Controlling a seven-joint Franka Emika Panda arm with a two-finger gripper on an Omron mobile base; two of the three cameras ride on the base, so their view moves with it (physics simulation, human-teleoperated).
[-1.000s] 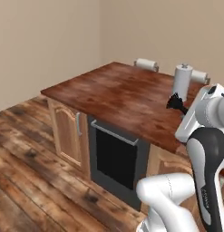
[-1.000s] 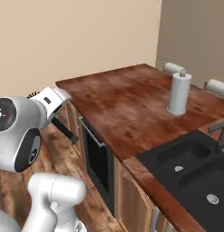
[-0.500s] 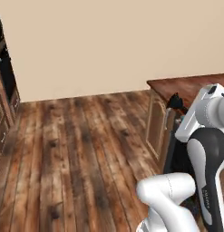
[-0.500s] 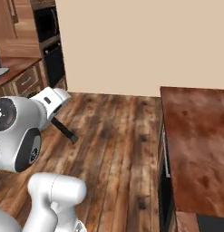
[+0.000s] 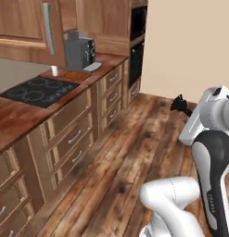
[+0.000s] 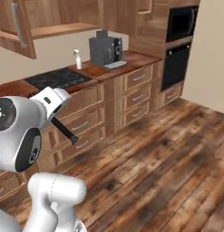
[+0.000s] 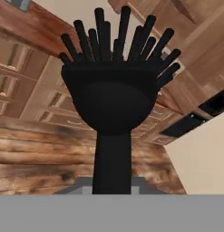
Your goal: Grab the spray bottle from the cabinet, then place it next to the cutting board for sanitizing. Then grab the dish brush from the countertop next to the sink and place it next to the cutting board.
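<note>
Brush [image 7: 112, 90] in transit: my tool [image 5: 186, 110] is clamped tight on its handle, bristles forward. I'd hold it level while driving toward the cutting board [image 6: 94, 71] beside the spray bottle [image 6: 77, 59] on the worktop [image 5: 14, 115], then lower gently alongside.

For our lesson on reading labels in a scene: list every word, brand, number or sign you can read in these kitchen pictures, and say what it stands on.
No text can be read anywhere.
Robot arm: a faint line of dark marks along the dark link, too small and blurred to read.
Spray bottle, coffee machine, oven: no label or number visible.
</note>
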